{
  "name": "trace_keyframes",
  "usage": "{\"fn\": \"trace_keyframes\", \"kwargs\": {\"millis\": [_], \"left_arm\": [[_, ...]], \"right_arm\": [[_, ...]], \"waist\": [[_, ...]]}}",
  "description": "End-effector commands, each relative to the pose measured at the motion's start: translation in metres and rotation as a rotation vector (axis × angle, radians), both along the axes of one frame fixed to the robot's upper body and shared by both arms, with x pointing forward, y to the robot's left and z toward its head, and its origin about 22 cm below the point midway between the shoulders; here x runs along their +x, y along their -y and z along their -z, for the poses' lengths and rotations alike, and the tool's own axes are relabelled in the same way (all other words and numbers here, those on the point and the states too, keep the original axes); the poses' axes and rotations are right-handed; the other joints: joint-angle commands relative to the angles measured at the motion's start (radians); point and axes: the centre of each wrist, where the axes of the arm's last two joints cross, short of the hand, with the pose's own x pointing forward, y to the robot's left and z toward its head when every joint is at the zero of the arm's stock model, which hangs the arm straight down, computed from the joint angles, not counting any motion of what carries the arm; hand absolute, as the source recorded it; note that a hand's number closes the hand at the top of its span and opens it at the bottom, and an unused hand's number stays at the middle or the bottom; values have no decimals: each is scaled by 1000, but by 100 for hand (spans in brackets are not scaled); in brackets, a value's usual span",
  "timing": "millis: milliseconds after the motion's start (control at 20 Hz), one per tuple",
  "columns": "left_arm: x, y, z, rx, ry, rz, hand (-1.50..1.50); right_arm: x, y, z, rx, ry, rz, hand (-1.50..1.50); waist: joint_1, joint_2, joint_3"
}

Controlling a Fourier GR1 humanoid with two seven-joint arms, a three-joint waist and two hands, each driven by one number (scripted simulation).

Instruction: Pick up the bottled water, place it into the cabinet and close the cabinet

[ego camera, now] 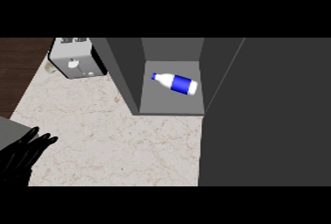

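we see the bottled water [174,83] lying on its side inside the cabinet [124,74], in the upper middle of the frame. it rests on the grey floor of the open compartment, set on a slant, with its blue cap toward the upper left and its white base toward the lower right; a blue label wraps its middle. the compartment's front stands open to us, its two side walls rising on either side of the bottle, which touches neither wall. a broad dark grey panel [265,113] fills the right side of the frame from top to bottom, meeting the cabinet along its right edge. at the lower left edge we find the left hand [22,153], black, its fingers spread apart and fairly straight, pointing toward the upper right and holding nothing; it is well apart from the cabinet and the bottle. the pale marbled counter [110,140] spreads across the middle and left. a silver toaster [74,59] stands in the upper left, just beside the cabinet's left wall.
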Motion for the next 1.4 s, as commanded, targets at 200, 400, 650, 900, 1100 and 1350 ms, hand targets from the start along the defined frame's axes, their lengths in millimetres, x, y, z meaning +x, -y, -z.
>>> {"fn": "trace_keyframes", "kwargs": {"millis": [200, 400, 650, 900, 1100, 1350], "left_arm": [[-12, -30, -15, -14, -16, -19, -150], [-16, -40, -17, -17, -14, -6, -150], [-24, -54, -20, -4, -42, -25, -150], [-29, -60, -22, -8, -42, -22, -150], [-32, -75, -31, 11, -36, -13, -150], [-37, -80, -32, 5, -42, 14, -150]], "right_arm": [[-7, -42, -64, -184, 232, -155, 150], [5, -50, -62, -217, 243, -231, 150], [14, -61, -60, -227, 241, -260, 150], [23, -77, -58, -191, 213, -257, 150], [32, -93, -51, -163, 168, -256, 150], [46, -117, -51, -131, 158, -264, 150]], "waist": [[11, -12, -6], [32, -11, -10], [30, -21, -12], [37, -12, -13], [49, -14, -11], [69, -10, -12]]}}
